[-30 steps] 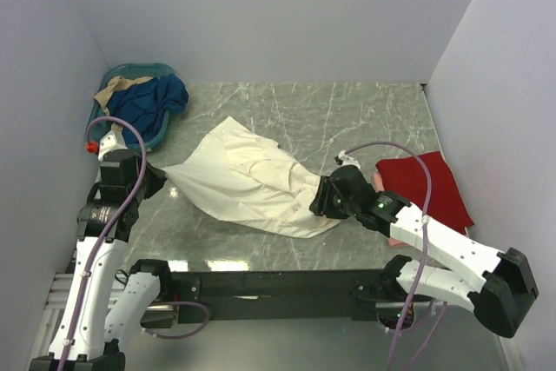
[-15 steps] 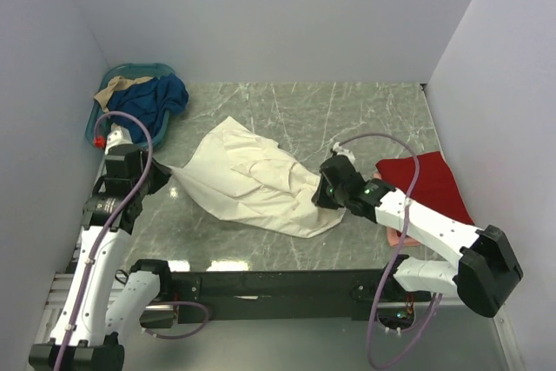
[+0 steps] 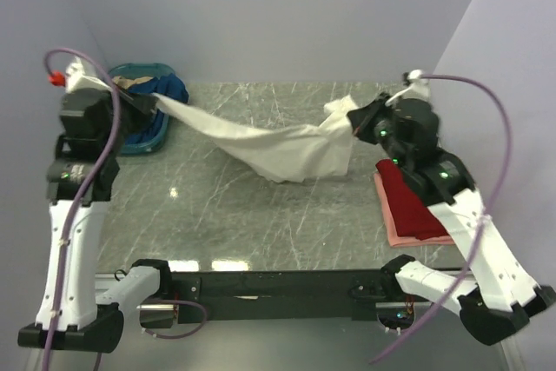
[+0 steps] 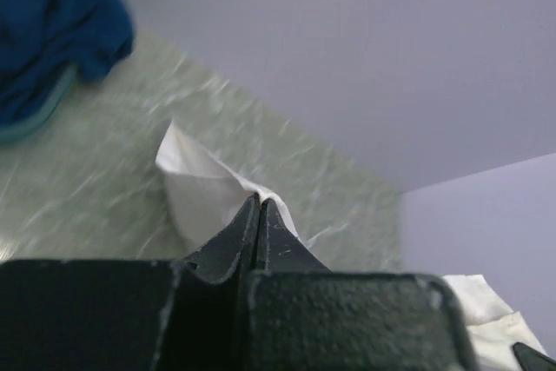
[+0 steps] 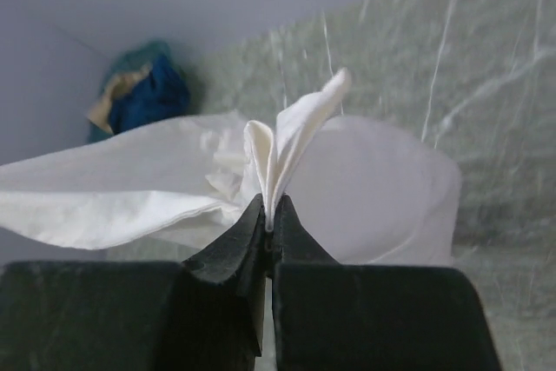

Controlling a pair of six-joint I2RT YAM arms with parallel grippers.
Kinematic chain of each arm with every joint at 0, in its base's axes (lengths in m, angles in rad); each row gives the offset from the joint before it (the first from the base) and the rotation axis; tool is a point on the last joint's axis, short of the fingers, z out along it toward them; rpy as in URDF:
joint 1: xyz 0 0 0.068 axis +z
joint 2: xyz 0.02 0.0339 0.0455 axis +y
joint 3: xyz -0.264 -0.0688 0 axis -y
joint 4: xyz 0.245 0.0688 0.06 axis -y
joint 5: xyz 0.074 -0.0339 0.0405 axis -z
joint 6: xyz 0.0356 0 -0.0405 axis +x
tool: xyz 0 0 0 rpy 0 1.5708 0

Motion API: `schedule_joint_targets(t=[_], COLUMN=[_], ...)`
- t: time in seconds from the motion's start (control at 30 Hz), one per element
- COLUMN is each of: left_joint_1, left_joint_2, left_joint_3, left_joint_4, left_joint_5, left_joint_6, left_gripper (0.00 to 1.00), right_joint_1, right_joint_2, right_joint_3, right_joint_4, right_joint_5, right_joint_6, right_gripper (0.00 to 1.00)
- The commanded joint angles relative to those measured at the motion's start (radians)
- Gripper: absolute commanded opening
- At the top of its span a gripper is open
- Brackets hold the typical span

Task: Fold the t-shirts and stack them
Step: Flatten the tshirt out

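The cream-white t-shirt (image 3: 278,145) hangs stretched in the air between both arms, sagging toward the marble table in the middle. My left gripper (image 3: 155,100) is raised at the back left and is shut on one end of it; the left wrist view shows the jaws (image 4: 258,202) pinched on a thin edge of white cloth (image 4: 195,188). At the back right my right gripper (image 3: 353,121) is shut on the other end, a bunched fold (image 5: 287,141) standing up out of the closed jaws (image 5: 270,206). A red t-shirt (image 3: 408,202) lies folded on a pink one (image 3: 408,236) at the right.
A teal basket (image 3: 143,138) holding blue cloth (image 3: 165,89) and tan cloth sits at the back left corner, just behind my left arm. Walls close in the table (image 3: 261,215) on the left, back and right.
My right gripper closed on the white t-shirt's right end. Both arms then rose and drew apart, lifting the shirt off the table and stretching it between them.
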Motion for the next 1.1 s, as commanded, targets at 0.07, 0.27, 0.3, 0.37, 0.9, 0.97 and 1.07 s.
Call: schedule_joint_targets(t=[0.07, 0.27, 0.3, 0.37, 0.9, 0.97, 1.07], left_joint_1=[0.006, 0.006, 0.006, 0.006, 0.006, 0.006, 0.009], left_joint_2=[-0.031, -0.065, -0.068, -0.074, 0.084, 0.173, 0.324], left_joint_3=[0.285, 0.452, 0.466, 0.51, 0.304, 0.302, 0.351], left_joint_4=[0.023, -0.016, -0.026, -0.039, 0.308, 0.387, 0.484], left_joint_5=[0.007, -0.001, -0.007, -0.021, -0.028, -0.024, -0.01], left_joint_6=[-0.031, -0.042, -0.042, -0.04, -0.083, -0.069, -0.043], left_gripper=[0.0, 0.0, 0.0, 0.0, 0.0, 0.0, 0.0], right_joint_1=[-0.018, -0.02, -0.02, -0.018, -0.061, -0.141, -0.251], right_joint_2=[-0.111, -0.212, -0.235, -0.255, 0.046, 0.143, 0.299], right_joint_3=[0.213, 0.392, 0.423, 0.448, 0.475, 0.492, 0.565], right_joint_4=[-0.08, -0.134, -0.139, -0.142, 0.163, 0.237, 0.337], right_joint_5=[0.122, 0.152, 0.155, 0.161, 0.075, -0.046, -0.195], right_joint_6=[-0.072, -0.127, -0.133, -0.147, -0.246, -0.209, -0.161], right_gripper=[0.0, 0.0, 0.0, 0.0, 0.0, 0.0, 0.0])
